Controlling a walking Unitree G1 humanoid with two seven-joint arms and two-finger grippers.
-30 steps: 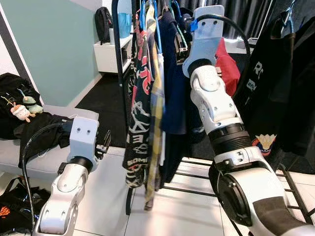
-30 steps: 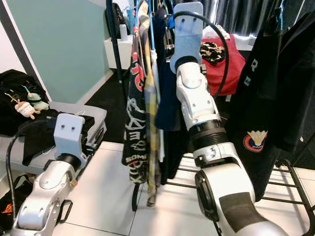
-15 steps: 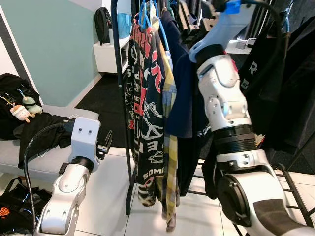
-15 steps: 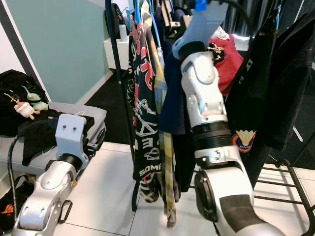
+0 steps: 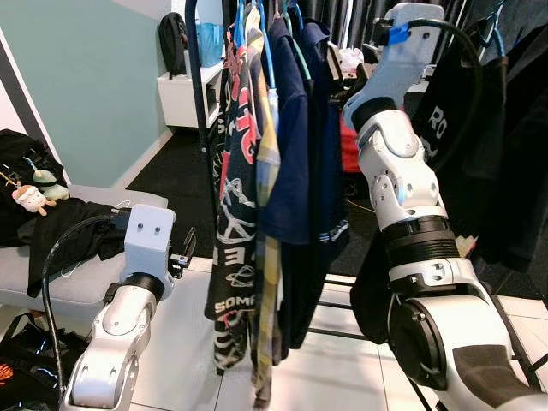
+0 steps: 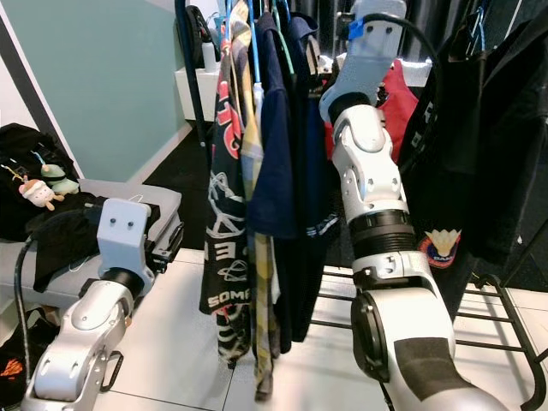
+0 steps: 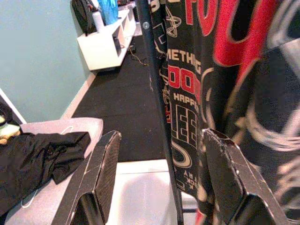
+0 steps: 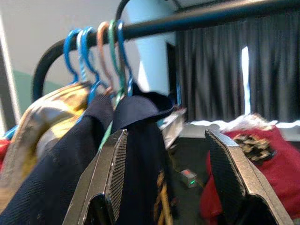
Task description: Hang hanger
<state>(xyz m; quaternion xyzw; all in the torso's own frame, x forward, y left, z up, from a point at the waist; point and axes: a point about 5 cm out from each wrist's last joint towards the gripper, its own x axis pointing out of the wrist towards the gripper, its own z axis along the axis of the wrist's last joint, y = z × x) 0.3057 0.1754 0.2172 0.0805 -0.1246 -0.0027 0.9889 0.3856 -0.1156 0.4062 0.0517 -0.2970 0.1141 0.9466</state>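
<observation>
Hangers of thin coloured wire, blue, orange and green (image 8: 110, 56), are being seen hooked side by side over the black metal clothes rail (image 8: 197, 18) in the right wrist view, with a dark navy shirt (image 8: 136, 140) draped from them; from the head views only their lower wires among the garments are being shown. The right gripper (image 8: 164, 178) is being held up beside the rail with its fingers parted and nothing between them, just short of the navy shirt. The left gripper (image 7: 159, 187) is being held low, fingers likewise spread and empty, pointed at the rack's black upright pole (image 7: 157, 108) and a black printed T-shirt with red and white lettering (image 7: 225, 70). A yellow checked shirt (image 5: 267, 282) is being seen hanging between the printed shirt and the navy one. A red garment (image 8: 243, 173) is lying behind the rack, and black shirts (image 5: 488, 145) are hanging on the robot's right. A grey padded bench (image 5: 60, 287) with dark clothes and a small plush toy (image 5: 27, 199) is standing on the left. White floor tiles (image 5: 184, 334), a teal wall (image 5: 94, 77), a white shelf unit (image 5: 184, 94) and dark curtains (image 8: 225, 70) are making up the room.
</observation>
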